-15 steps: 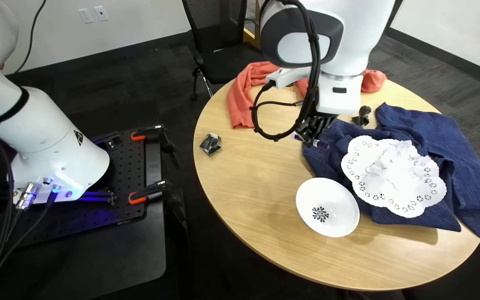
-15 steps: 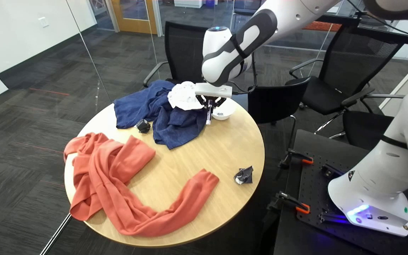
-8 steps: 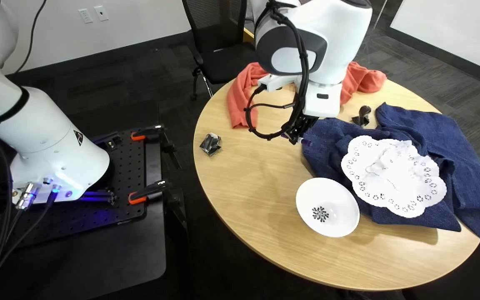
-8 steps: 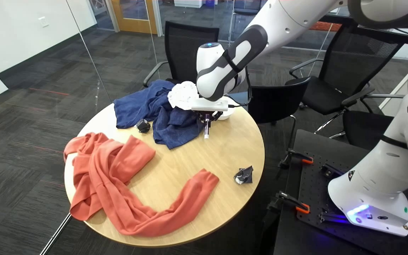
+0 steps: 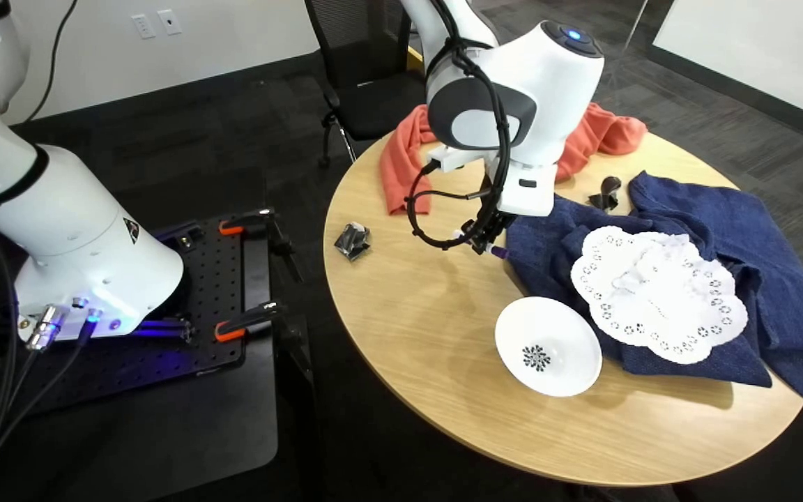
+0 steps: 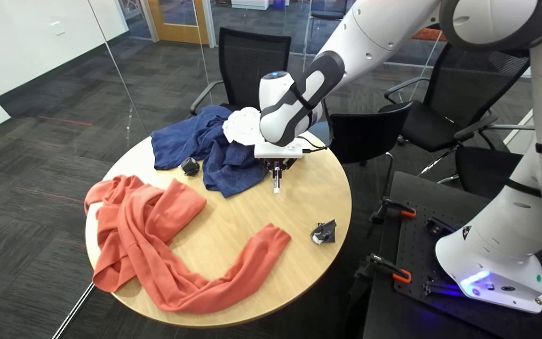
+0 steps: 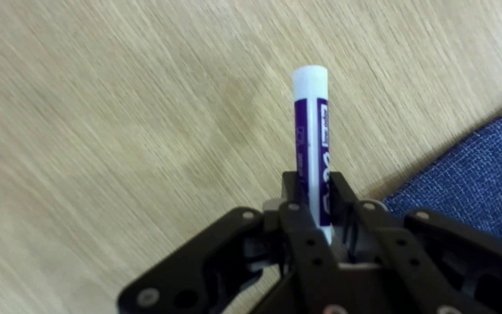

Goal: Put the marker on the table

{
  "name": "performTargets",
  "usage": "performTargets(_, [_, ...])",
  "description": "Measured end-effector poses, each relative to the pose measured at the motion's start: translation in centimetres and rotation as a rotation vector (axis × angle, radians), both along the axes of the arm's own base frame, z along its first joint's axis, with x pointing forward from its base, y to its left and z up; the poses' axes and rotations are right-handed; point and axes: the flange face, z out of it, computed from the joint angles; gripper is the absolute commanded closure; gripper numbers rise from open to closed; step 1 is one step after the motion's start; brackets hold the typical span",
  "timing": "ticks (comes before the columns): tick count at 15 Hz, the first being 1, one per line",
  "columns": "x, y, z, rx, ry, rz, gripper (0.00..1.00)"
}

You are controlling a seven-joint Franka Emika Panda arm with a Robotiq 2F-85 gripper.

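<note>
The marker is a slim purple and white stick; in the wrist view (image 7: 311, 131) its white end points away from the gripper. My gripper (image 7: 313, 187) is shut on it, with one finger on each side of the barrel. In an exterior view the gripper (image 6: 277, 165) holds the marker (image 6: 276, 182) over bare wood, beside the blue cloth's edge. In an exterior view the marker's purple end (image 5: 498, 252) sticks out toward the cloth, and cables partly hide the gripper (image 5: 479, 240). The round tan table (image 5: 415, 307) lies below; a shadow suggests a small gap.
A navy cloth (image 5: 757, 230) lies beside the gripper, with a white doily (image 5: 680, 328) on it. A white bowl (image 5: 569, 355) stands near the cloth. A crumpled black wrapper (image 6: 324, 232), a small dark object (image 6: 189, 167) and an orange garment (image 6: 148, 230) lie on the table.
My gripper has moved off the blue cloth's edge and lower, over bare wood, carrying the marker. It stays shut on the marker. The table's other things have not visibly moved.
</note>
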Motion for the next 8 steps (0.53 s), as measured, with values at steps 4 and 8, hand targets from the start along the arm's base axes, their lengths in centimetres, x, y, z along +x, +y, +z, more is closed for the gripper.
performTargets(4, [0.25, 0.38, -0.84, -0.001, 0.008, 0.008, 0.56])
performTargets(8, [0.77, 0.82, -0.93, -0.004, 0.002, 0.018, 0.34])
